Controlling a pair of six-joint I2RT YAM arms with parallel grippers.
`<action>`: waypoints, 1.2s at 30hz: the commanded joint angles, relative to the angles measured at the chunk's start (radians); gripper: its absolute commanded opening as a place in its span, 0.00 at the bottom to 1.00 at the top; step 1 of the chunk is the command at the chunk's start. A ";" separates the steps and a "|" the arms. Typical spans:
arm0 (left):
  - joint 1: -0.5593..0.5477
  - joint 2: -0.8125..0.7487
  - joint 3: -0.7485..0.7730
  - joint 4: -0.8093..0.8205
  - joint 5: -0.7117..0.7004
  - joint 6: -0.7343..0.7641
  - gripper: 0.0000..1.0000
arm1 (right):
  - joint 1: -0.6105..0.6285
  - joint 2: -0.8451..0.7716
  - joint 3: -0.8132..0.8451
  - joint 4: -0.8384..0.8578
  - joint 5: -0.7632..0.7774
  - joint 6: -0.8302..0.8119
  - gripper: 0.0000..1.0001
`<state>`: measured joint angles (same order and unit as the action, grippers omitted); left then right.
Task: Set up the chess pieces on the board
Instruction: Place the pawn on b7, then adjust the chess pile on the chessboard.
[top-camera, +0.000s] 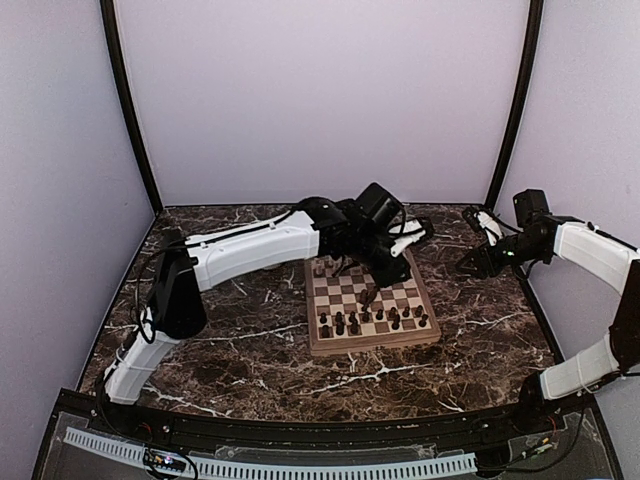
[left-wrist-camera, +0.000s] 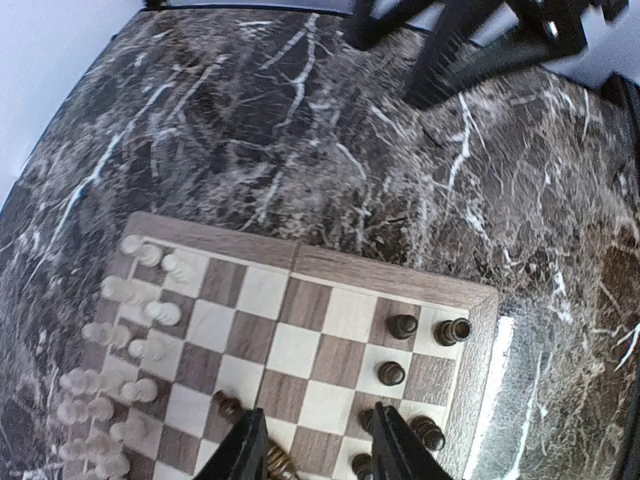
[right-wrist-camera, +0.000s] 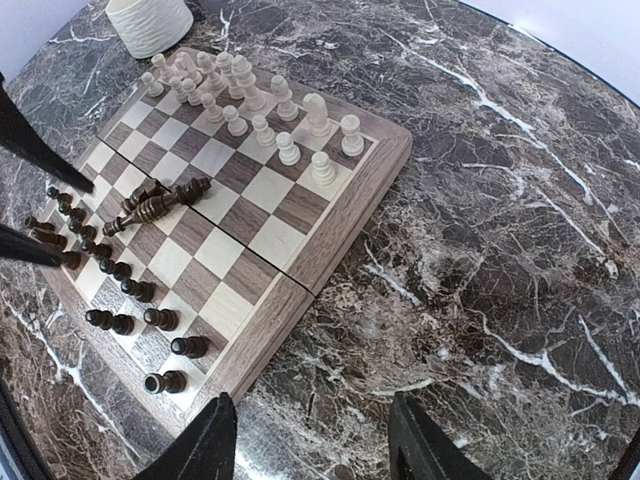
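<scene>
Marble tabletop (top-camera: 250, 350), board (top-camera: 372, 344) centred. Toppled dark chess pieces (right-wrist-camera: 160, 205) lie flat mid-board, slantwise to its squares, just below left gripper (left-wrist-camera: 312, 440), jaws spread; right gripper (right-wrist-camera: 310, 440), off the board's right edge, also spread, empty.

We get soft, even light from overhead, and shadows on the marble tabletop (top-camera: 240, 350) around the board (top-camera: 370, 346) stay faint. Both wrist views bulge like a fisheye, bending the board's rim. In the left wrist view, white glare streaks the tabletop just right of the board, and the white pieces (left-wrist-camera: 148, 349) on its left side look washed out and blurry. The right wrist view is crisp.
</scene>
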<state>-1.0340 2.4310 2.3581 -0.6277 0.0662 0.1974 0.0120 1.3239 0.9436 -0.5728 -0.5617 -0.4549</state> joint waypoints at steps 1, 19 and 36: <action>0.078 -0.138 -0.079 -0.065 -0.005 -0.154 0.35 | -0.001 -0.011 -0.016 0.011 -0.015 -0.016 0.53; 0.115 -0.183 -0.353 0.059 0.137 -0.329 0.32 | 0.150 0.163 0.153 -0.061 -0.014 -0.170 0.43; 0.117 0.055 -0.058 -0.064 0.095 -0.367 0.37 | 0.151 0.276 0.287 -0.031 -0.049 -0.015 0.38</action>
<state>-0.9173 2.4725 2.2639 -0.6022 0.1715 -0.1482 0.1589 1.6470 1.2362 -0.6250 -0.6144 -0.4965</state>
